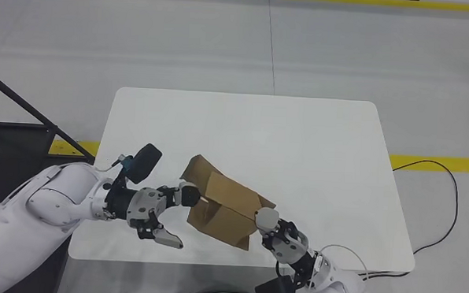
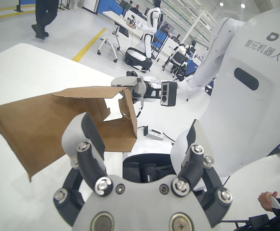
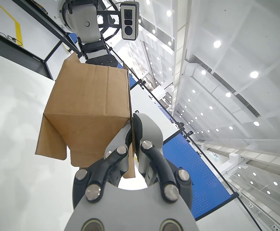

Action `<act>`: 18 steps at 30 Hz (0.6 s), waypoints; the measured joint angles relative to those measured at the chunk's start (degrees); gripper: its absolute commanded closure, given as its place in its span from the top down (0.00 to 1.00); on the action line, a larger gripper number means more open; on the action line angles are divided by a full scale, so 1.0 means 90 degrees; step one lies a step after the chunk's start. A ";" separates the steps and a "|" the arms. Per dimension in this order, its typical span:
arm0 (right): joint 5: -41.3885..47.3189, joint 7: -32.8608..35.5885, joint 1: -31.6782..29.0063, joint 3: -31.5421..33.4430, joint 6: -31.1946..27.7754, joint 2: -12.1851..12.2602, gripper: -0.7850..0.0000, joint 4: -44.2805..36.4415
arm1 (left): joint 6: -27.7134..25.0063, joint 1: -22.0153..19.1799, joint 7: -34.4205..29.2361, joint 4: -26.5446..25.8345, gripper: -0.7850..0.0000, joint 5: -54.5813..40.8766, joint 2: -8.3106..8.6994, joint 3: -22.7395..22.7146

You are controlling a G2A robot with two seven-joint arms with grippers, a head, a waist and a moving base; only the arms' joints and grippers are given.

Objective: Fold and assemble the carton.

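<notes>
**Carton pinched by right gripper; left gripper spread at its open end**

Carton [image 1: 220, 203]: brown, half-formed into a tube and tilted. It is over the near part of the white table [image 1: 298, 133], a little left of centre, between the two grippers. It is held clear of the tabletop.

Right gripper [image 1: 267, 220]: at the carton's near-right corner. Its own wrist view has the right gripper [image 3: 132, 125] closed narrow on a thin cardboard edge, with the panel sandwiched between both pads. The carton [image 3: 87, 94] body stretches away from it, and a loose flap hangs off one lower corner.

Left gripper [image 1: 181, 217]: at the carton's left end, spread wide and not clamped on the cardboard. In the top view one finger lies against the carton's left end. The other finger points toward the near table edge, apart from the cardboard.

Container: the carton is open at its left end. The left wrist view looks past the left gripper [image 2: 140, 122] into the carton [image 2: 43, 122]. Bare inner walls show, with a notched flap at the right end and light coming through a gap there. The right gripper [image 2: 123, 82] sits just beyond that end.

View differences:
- The left wrist view gives the interior.
- The right wrist view gives the closed outer faces, with the left gripper [image 3: 98, 59] dark-padded at the carton's left end.
- The top view fixes the carton's place over the table.
</notes>
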 measured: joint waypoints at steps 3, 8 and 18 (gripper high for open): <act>-0.0013 0.0022 0.0012 -0.0022 -0.0011 0.0010 0.00 0.0005 | 0.0000 -0.0127 0.0000 0.0017 1.00 -0.0031 0.0081 0.0170; -0.0052 0.0090 0.0043 -0.0068 -0.0010 0.0024 0.00 0.0011 | 0.0000 -0.0337 0.0000 0.0024 1.00 -0.0015 0.0177 0.0472; -0.0206 0.0228 0.0036 -0.0190 0.0089 0.0047 0.00 -0.0044 | 0.0000 -0.0817 0.0001 0.0144 0.97 0.0071 0.0261 0.1111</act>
